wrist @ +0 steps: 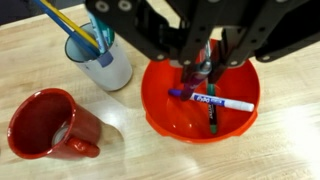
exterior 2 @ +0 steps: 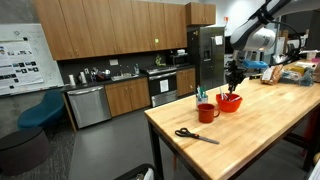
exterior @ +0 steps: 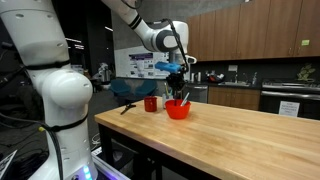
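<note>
Red bowl [wrist: 160,110] holds a white marker [wrist: 228,102], print reading EXPO; claw [wrist: 207,60] grips a second marker [wrist: 200,73].

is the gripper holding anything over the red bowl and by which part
A marker, it seems, pinched near its upper end by the gripper, over the red bowl.

I'm looking into a kitchen. Brown wooden cabinets [exterior 2: 110,28] run across the upper left of an exterior view, with a steel dishwasher [exterior 2: 88,105] and an oven [exterior 2: 163,88] below them and a dark fridge [exterior 2: 208,55] at centre. A poster [exterior 2: 20,48] hangs at far left above a blue chair [exterior 2: 40,112] on grey floor [exterior 2: 115,140]. A butcher-block table [exterior 2: 270,145] fills the lower right.
</note>
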{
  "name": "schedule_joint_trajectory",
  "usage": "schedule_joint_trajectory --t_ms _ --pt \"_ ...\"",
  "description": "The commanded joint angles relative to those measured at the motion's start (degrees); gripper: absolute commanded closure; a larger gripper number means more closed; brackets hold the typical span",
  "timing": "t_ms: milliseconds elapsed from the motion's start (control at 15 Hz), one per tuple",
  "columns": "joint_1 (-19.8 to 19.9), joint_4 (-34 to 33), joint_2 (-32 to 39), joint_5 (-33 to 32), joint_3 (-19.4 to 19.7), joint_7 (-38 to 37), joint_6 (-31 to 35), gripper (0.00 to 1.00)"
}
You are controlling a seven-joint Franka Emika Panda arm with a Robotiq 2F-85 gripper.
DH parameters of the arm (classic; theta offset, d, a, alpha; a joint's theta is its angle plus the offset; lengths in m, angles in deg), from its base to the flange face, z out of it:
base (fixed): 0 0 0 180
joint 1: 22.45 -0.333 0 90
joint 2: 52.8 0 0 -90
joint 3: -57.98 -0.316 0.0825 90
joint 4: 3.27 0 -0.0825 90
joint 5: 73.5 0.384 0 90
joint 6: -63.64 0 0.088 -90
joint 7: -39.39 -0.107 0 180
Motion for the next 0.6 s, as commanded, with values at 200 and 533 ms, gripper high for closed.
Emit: schedule_joint_trajectory --t_ms 200,533 --pt "1.1 -1.5 2.3 -1.2 -0.9 -1.4 1.6 0.38" --pt "-0.4 -2.5 2.9 1.0 -1.8 1.1 5.8 0.04"
